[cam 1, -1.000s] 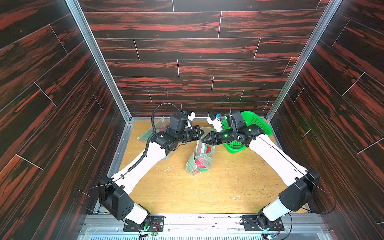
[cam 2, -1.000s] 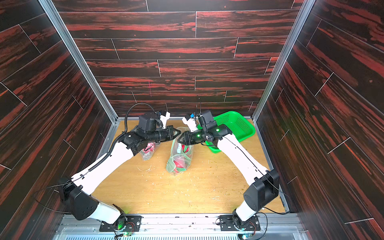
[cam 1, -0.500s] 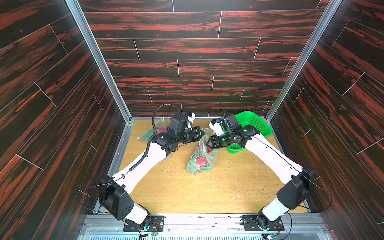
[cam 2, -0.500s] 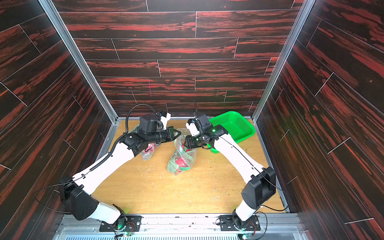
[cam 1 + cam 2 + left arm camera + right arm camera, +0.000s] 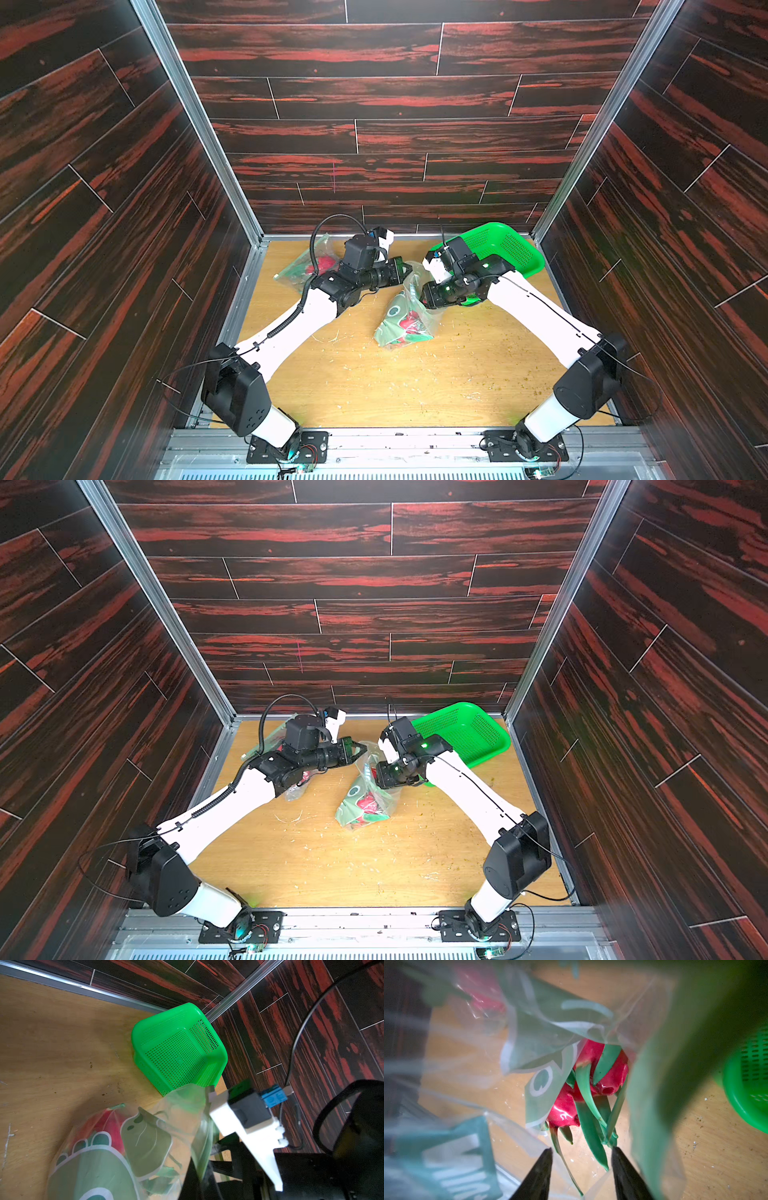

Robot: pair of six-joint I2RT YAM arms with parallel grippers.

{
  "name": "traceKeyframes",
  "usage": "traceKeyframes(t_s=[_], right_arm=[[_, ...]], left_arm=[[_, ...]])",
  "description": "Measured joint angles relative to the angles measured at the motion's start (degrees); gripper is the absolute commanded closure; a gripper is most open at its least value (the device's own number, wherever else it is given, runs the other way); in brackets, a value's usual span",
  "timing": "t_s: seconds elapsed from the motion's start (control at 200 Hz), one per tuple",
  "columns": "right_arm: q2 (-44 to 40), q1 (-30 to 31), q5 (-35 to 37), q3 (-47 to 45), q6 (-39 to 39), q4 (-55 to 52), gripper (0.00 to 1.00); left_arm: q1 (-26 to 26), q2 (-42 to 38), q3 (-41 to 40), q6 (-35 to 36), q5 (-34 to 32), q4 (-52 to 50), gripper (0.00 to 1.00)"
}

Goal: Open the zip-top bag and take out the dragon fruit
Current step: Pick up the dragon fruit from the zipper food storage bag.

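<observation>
The zip-top bag point(image 5: 397, 328) point(image 5: 353, 808) is clear with green print and lies mid-table, its mouth lifted toward the back. My left gripper point(image 5: 405, 268) point(image 5: 359, 750) point(image 5: 200, 1176) is shut on the bag's top edge and holds it up. A red-pink dragon fruit point(image 5: 600, 1076) point(image 5: 409, 322) with long green scales rests inside, near the bag's bottom. My right gripper point(image 5: 581, 1149) point(image 5: 376, 777) is open inside the bag's mouth. Its fingertips stand either side of the tips of the scales without touching the fruit's body.
A green perforated basket point(image 5: 511, 249) point(image 5: 465, 729) point(image 5: 178, 1047) stands at the back right corner, just behind my right wrist. A second clear bag point(image 5: 307, 266) holding a red fruit lies at the back left, partly under my left arm. Crumbs dot the wooden table.
My right gripper has gone from beside the bag's top down into its mouth, and its jaws have widened. The left gripper kept hold of the bag's edge.
</observation>
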Motion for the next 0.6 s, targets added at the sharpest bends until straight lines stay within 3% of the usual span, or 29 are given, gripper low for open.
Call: traceKeyframes(t_s=[0.601], right_arm=[[0.0, 0.1, 4.2, -3.3, 3.5, 0.2, 0.53]], left_arm=[[-1.6, 2.9, 0.0, -1.2, 0.9, 3.3, 1.0]])
